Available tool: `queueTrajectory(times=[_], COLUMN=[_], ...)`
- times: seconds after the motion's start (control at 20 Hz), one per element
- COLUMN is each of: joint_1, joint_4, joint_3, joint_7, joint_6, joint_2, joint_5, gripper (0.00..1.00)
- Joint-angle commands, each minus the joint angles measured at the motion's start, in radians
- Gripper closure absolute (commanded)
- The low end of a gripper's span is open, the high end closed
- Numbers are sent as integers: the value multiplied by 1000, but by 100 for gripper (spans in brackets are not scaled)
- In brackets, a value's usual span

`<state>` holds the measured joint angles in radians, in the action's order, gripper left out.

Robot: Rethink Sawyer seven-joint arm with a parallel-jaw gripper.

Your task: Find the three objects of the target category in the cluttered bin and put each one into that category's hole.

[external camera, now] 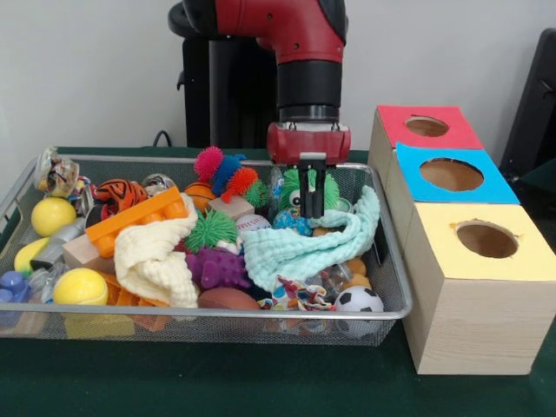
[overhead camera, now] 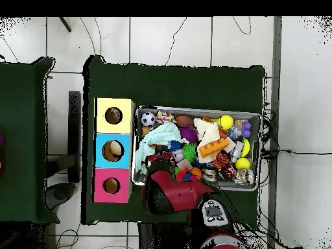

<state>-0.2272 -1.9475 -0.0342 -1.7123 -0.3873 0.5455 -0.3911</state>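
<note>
No brand, label or writing can be read on anything; the red and black gripper [external camera: 312,208] hangs inside the wire mesh bin [external camera: 393,287], its dark fingers close together just above a pale green knitted cloth [external camera: 304,248], and whether they grip anything I cannot tell; a green spiky ball [external camera: 291,187] sits right behind them; a cream knitted cloth [external camera: 161,261], orange plastic block [external camera: 139,217], purple knobbly toy [external camera: 217,268], yellow balls [external camera: 80,287] and small soccer ball [external camera: 359,301] crowd the bin to its rim; beside it stand three wooden boxes with round holes, topped red [external camera: 426,127], blue [external camera: 452,175] and yellow [external camera: 486,240]; open green table [external camera: 217,382] lies in front.
</note>
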Motion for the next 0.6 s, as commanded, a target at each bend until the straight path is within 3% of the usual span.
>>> queueTrajectory(times=[0.05, 0.4, 0.6], joint_1=[-9, 31, 51], joint_4=[279, 371, 403], joint_3=[116, 74, 54], joint_7=[-36, -59, -78], joint_6=[212, 259, 234], joint_2=[-66, -115, -124], joint_5=[28, 23, 33], gripper=[100, 100, 100])
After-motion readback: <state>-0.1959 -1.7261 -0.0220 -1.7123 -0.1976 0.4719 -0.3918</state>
